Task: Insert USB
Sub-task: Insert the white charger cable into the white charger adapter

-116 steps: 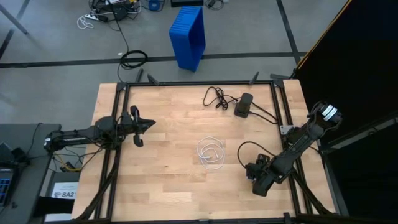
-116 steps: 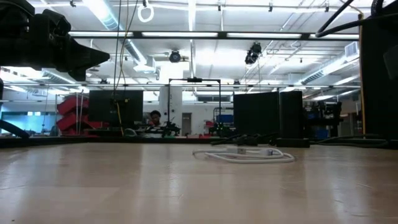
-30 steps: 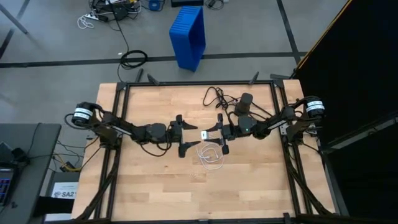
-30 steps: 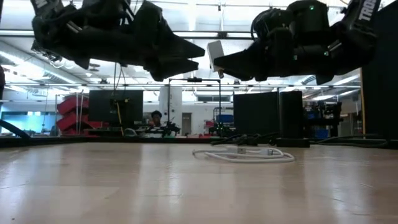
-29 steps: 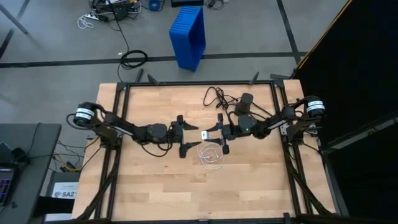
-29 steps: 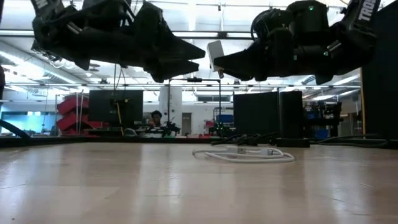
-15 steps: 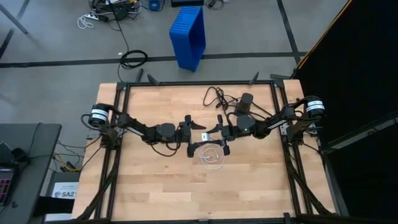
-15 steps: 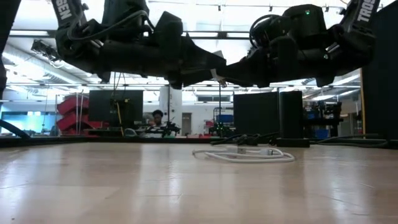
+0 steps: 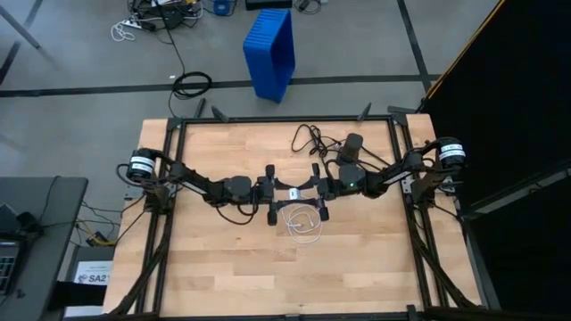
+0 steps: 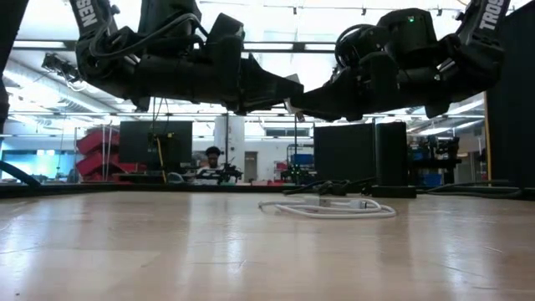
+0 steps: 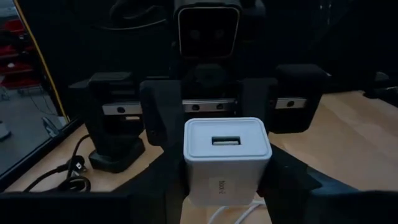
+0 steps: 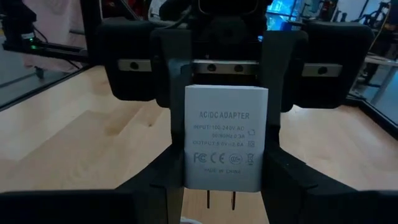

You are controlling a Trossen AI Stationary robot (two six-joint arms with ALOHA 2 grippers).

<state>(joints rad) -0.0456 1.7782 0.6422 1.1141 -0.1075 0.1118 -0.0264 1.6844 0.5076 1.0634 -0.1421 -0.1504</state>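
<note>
On the wooden desk (image 9: 223,259) the USB (image 9: 302,223) lies coiled, below both grippers: light, limp cable, best taken by its stiff plug. The right gripper (image 9: 314,191) fingers clamp a white AC/DC adapter (image 11: 227,155); the left gripper (image 9: 273,194) fingers bracket its other end, grip uncertain. No containers hold anything.

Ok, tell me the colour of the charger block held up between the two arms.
White. The charger block shows best in the left wrist view.
</note>
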